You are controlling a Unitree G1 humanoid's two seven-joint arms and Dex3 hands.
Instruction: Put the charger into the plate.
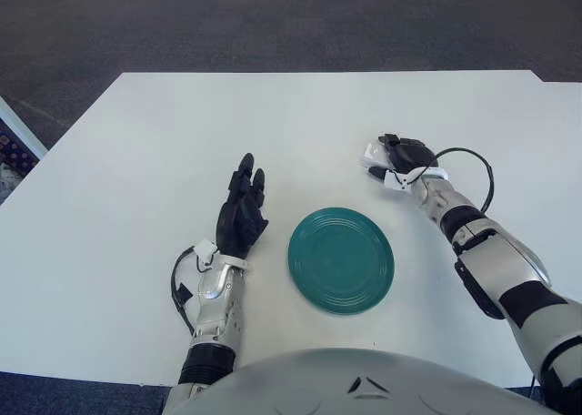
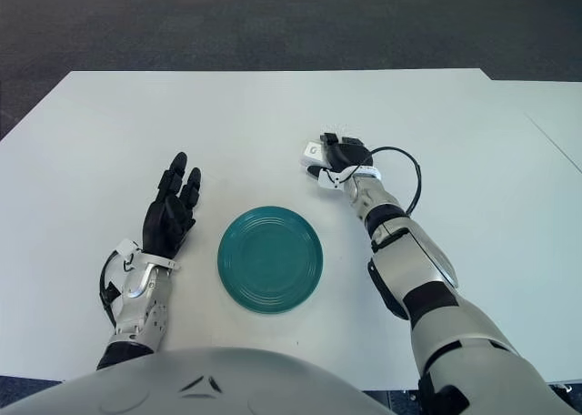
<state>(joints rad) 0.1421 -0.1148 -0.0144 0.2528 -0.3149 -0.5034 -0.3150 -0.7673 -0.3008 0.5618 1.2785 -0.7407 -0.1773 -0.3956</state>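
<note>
A white charger (image 1: 372, 151) lies on the white table, up and to the right of a round teal plate (image 1: 341, 260). My right hand (image 1: 389, 151) is over the charger with its black fingers curled around it; only the charger's left end shows. The same grasp shows in the right eye view (image 2: 326, 153), with the charger (image 2: 313, 150) poking out to the left. The plate has nothing in it. My left hand (image 1: 245, 187) shows left of the plate, fingers straight and holding nothing.
The white table (image 1: 227, 115) stretches far to the back and right. Dark carpet (image 1: 273, 24) lies beyond its far edge. A black cable loop (image 1: 484, 171) sticks out at my right wrist.
</note>
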